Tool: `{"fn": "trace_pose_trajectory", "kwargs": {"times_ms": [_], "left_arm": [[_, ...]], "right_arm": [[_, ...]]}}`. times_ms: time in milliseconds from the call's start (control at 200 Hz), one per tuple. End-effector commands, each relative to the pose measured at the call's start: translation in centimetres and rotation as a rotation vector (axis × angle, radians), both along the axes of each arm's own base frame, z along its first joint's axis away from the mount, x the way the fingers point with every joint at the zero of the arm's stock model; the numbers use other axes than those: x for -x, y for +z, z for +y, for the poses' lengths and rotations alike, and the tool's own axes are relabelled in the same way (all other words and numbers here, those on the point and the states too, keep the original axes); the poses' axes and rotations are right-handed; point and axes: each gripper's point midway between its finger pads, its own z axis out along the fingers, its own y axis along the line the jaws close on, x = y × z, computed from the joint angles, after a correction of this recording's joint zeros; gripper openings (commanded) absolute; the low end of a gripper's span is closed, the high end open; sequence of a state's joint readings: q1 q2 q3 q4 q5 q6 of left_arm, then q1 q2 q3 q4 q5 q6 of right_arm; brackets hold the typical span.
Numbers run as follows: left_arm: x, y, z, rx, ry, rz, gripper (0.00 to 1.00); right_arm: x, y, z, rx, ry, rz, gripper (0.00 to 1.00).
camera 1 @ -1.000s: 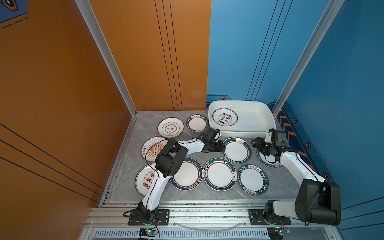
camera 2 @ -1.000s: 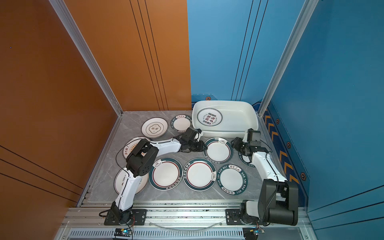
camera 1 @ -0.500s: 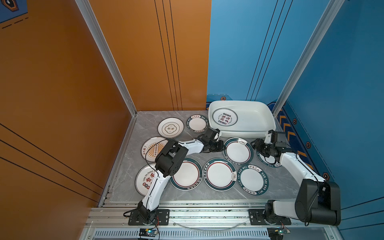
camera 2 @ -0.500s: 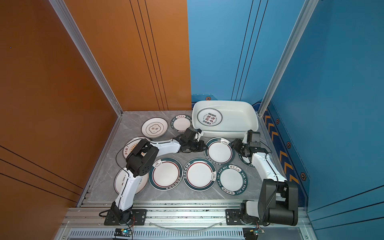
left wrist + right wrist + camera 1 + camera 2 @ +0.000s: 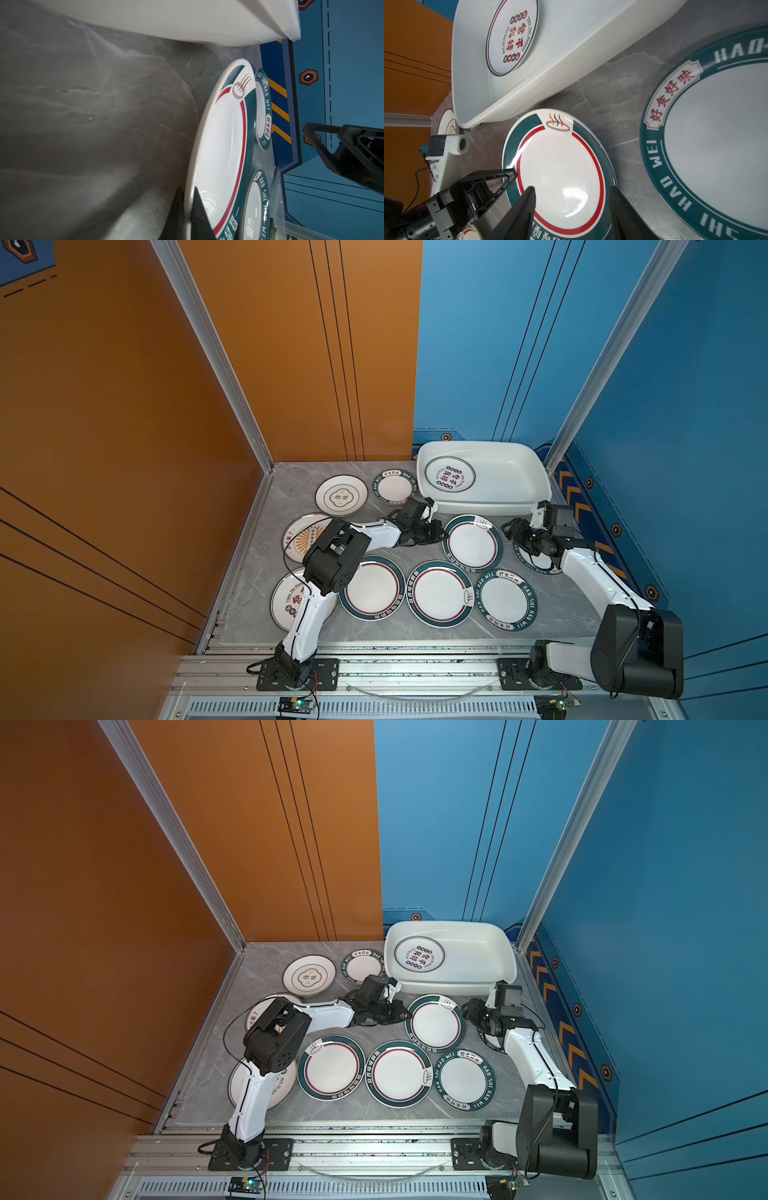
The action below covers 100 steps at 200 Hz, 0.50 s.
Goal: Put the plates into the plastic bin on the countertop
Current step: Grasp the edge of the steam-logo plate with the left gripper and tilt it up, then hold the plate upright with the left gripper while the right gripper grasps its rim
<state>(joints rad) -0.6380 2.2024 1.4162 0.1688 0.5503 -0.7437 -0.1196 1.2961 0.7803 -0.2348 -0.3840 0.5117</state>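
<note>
White plastic bin (image 5: 509, 485) at the far right of the grey bench (image 5: 569, 605), holding one plate with red characters (image 5: 450, 475) at its left end; nine more plates lie on the bench, a red-lined plate (image 5: 472, 542) just near of the bin; arms and plates sit almost as a second earlier; the left wrist view shows the left end effector (image 5: 439, 530) clenched on that plate's left rim; the right wrist view shows the right end effector (image 5: 510, 527) released, fingers (image 5: 527, 199) apart at its right edge.
</note>
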Motion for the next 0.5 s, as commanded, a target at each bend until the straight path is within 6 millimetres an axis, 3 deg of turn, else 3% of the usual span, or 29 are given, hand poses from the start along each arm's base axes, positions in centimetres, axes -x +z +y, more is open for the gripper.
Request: {"fn": "trace_pose_trajectory", "kwargs": {"times_ms": [0, 155, 496], "left_arm": [[-0.1, 2.8, 1.3, 0.056, 0.003, -0.011, 0.0], [-0.1, 5.1, 2.3, 0.096, 0.006, -0.031, 0.0], [0.0, 8.8, 4.2, 0.209, 0.025, -0.035, 0.0]], "right_arm": [[0.7, 0.3, 0.6, -0.022, 0.046, -0.012, 0.62], [0.5, 0.7, 1.4, -0.074, 0.09, -0.047, 0.67], [0.0, 0.6, 5.0, -0.237, 0.222, -0.121, 0.68]]}}
